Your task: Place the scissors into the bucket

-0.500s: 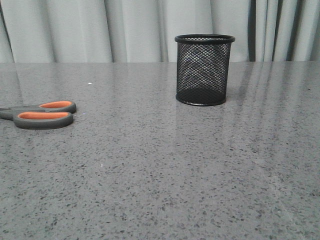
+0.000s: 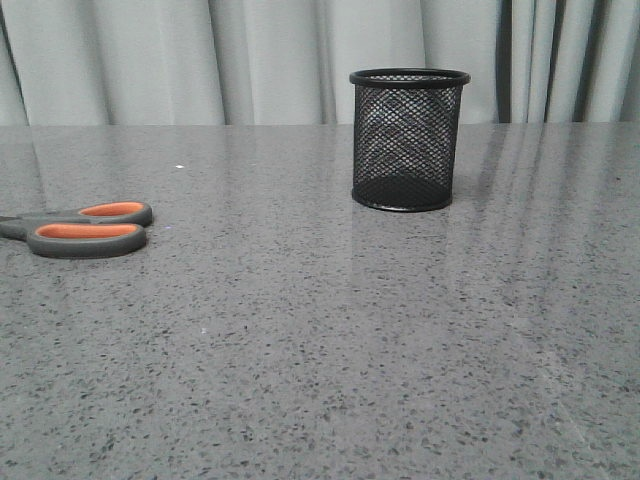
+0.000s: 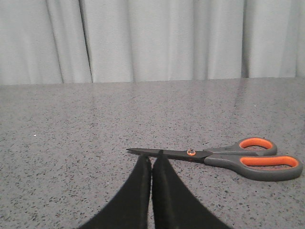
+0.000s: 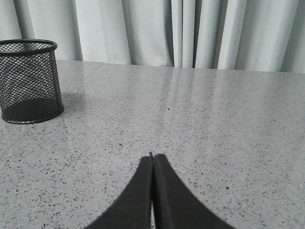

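Note:
The scissors (image 2: 88, 229), with dark grey handles lined in orange, lie flat on the table at the left edge of the front view; their blades run out of that frame. In the left wrist view the whole scissors (image 3: 224, 156) lie closed, blades pointing away from the handles. My left gripper (image 3: 151, 159) is shut and empty, its tips just short of the blades. The bucket (image 2: 407, 139), a black wire-mesh cup, stands upright at the back centre-right. It also shows in the right wrist view (image 4: 29, 81), far from my right gripper (image 4: 152, 156), which is shut and empty.
The grey speckled table (image 2: 330, 340) runs across the whole front view. Pale curtains (image 2: 260, 60) hang behind its far edge. Neither arm shows in the front view.

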Controlling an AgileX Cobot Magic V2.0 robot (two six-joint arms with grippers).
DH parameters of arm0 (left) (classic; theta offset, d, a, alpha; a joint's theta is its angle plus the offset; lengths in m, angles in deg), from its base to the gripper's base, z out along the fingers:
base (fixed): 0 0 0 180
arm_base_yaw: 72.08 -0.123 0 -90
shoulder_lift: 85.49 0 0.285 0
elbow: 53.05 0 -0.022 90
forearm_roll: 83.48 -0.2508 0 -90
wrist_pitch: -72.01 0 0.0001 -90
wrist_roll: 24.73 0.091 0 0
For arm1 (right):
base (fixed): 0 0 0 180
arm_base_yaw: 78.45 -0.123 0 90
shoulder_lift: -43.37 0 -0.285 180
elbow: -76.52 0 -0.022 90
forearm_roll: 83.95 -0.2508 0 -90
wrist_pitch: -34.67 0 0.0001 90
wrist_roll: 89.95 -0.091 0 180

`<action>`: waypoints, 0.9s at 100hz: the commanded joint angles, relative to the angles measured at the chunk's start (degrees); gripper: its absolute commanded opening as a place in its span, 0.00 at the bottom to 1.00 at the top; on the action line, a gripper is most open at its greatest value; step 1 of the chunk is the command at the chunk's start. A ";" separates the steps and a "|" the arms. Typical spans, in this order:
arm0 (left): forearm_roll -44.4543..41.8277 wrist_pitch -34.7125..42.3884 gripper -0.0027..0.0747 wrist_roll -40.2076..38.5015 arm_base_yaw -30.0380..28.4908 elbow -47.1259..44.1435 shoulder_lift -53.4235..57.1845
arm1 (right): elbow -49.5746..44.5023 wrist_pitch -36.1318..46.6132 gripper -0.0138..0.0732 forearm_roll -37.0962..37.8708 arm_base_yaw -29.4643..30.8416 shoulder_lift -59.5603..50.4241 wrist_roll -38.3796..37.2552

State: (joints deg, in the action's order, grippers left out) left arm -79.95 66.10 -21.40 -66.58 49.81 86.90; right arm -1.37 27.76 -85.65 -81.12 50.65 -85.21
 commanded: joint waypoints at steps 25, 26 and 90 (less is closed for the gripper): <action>0.43 4.55 0.01 -0.63 -0.20 -1.55 1.42 | -0.87 4.84 0.08 0.54 0.23 -1.36 0.21; 0.43 4.55 0.01 -0.63 -0.20 -1.55 1.42 | -0.87 4.84 0.08 0.54 0.23 -1.36 0.21; 8.68 5.40 0.01 -0.63 -0.20 -1.55 1.42 | -0.87 6.92 0.08 -2.23 0.23 -1.36 0.21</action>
State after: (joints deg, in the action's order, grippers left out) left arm -76.52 66.61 -21.40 -66.58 49.81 86.90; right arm -1.37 28.85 -85.96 -81.12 50.65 -84.98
